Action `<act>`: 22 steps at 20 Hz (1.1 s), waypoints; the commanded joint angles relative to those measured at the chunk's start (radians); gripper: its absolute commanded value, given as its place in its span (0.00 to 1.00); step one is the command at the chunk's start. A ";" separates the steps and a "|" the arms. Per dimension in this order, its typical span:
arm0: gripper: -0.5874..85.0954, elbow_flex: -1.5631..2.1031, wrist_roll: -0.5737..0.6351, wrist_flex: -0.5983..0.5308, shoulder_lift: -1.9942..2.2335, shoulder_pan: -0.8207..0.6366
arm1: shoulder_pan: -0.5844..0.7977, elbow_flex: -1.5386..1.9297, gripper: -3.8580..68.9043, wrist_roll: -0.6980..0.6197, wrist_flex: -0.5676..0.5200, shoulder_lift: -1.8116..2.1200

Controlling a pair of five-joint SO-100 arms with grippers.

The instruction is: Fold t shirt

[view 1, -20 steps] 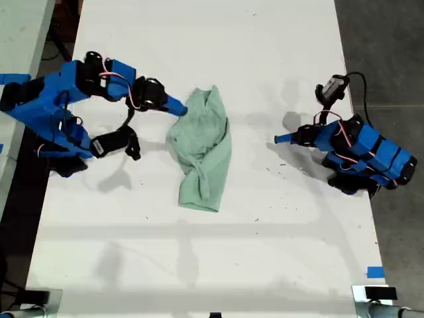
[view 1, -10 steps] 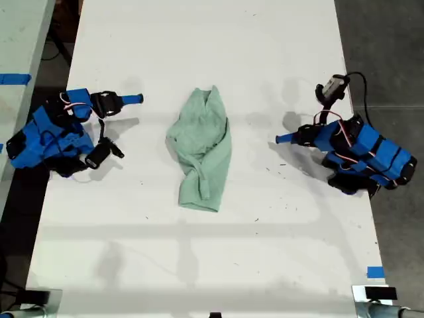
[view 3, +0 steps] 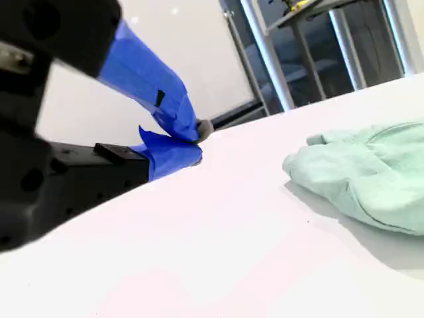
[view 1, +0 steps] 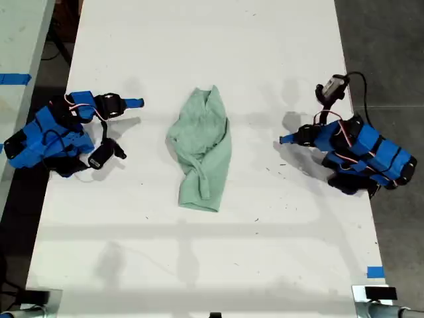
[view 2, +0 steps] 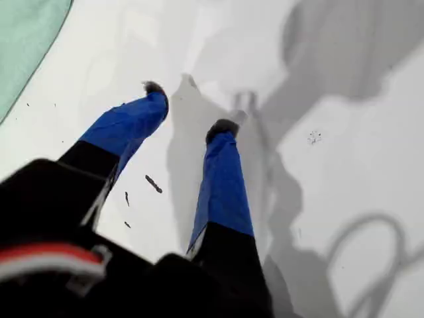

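Exterior view: the rumpled pale mint-green cloth t shirt (view 1: pixel 201 151) lies mid-surface (view 1: pixel 265 53). At its 3 o'clock, well apart, my first tool (view 2: pixel 187 106) is spread. At 9 o'clock, my second tool (view 3: pixel 196 140) is closed, empty.

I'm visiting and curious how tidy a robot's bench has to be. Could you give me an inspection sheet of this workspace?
Surface: white table, with small dark specks.
Job's things: t shirt, rumpled mid-table, not neatly folded.
Clutter: nothing seen beyond a blue tape piece.
Grippers: my first claw open and empty over bare table; my second claw shut on nothing, raised, apart from the shirt.
Cables: black cable loops by the arm at the exterior view's right; thin wires on the other arm.
Surroundings: dark floor, neighbouring table at the exterior view's left.
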 commanded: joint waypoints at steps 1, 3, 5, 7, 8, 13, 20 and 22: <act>0.00 0.023 -0.038 0.012 0.008 -0.040 | -0.017 0.037 0.17 0.025 0.000 0.014; 0.00 0.025 -0.054 0.020 0.008 -0.054 | -0.018 0.038 0.11 0.032 0.002 0.014; 0.00 0.025 -0.055 0.021 0.008 -0.057 | -0.020 0.038 0.08 0.035 0.003 0.014; 0.00 0.025 -0.057 0.021 0.008 -0.057 | -0.021 0.038 0.07 0.038 0.003 0.014; 0.00 0.025 -0.057 0.023 0.008 -0.057 | -0.025 0.040 0.07 0.041 0.003 0.014; 0.00 0.025 -0.058 0.023 0.008 -0.060 | -0.029 0.040 0.07 0.046 0.003 0.014; 0.00 0.025 -0.060 0.025 0.008 -0.060 | -0.034 0.041 0.07 0.055 0.003 0.014; 0.00 0.025 -0.060 0.025 0.008 -0.060 | -0.037 0.041 0.07 0.057 0.003 0.014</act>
